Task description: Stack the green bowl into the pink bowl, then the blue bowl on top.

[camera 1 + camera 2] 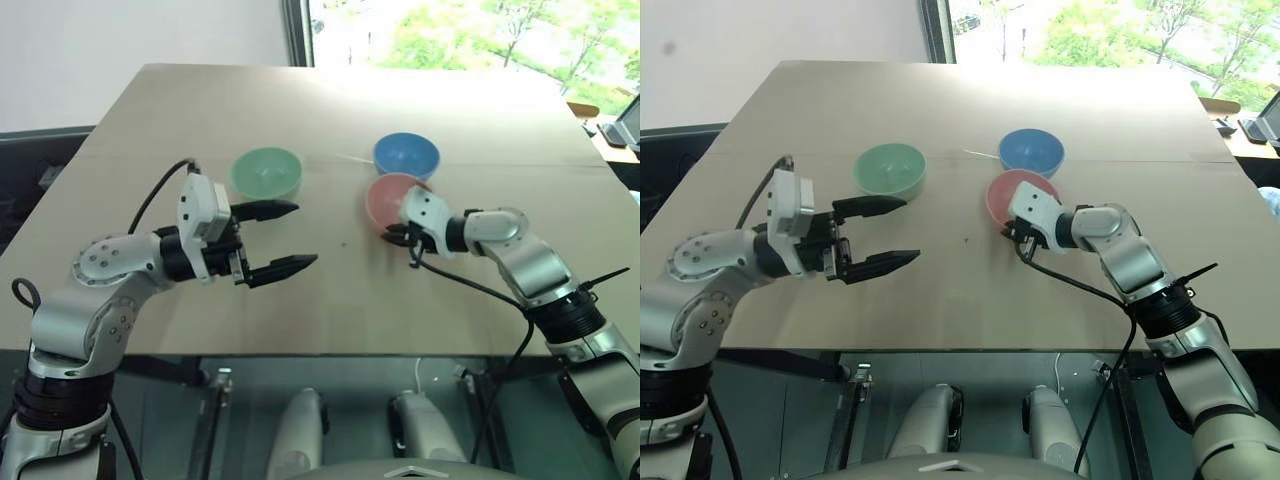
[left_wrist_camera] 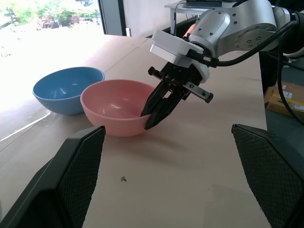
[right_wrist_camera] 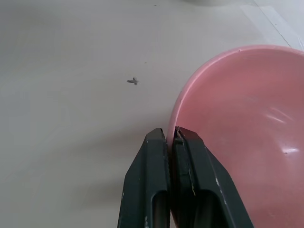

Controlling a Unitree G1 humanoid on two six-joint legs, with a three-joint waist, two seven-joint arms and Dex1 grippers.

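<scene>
Nothing is stacked yet: green bowl (image 1: 266,172) at left, separate. Right end effector (image 2: 154,112) pinches the pink bowl (image 2: 115,113) rim; left end effector (image 1: 281,239) gapes wide, empty. Blue bowl (image 1: 406,155) waits beyond.

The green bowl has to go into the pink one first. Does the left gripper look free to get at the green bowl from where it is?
Probably yes. The left gripper has its jaws open, empty, just short of the green bowl, with bare table around the bowl.
</scene>
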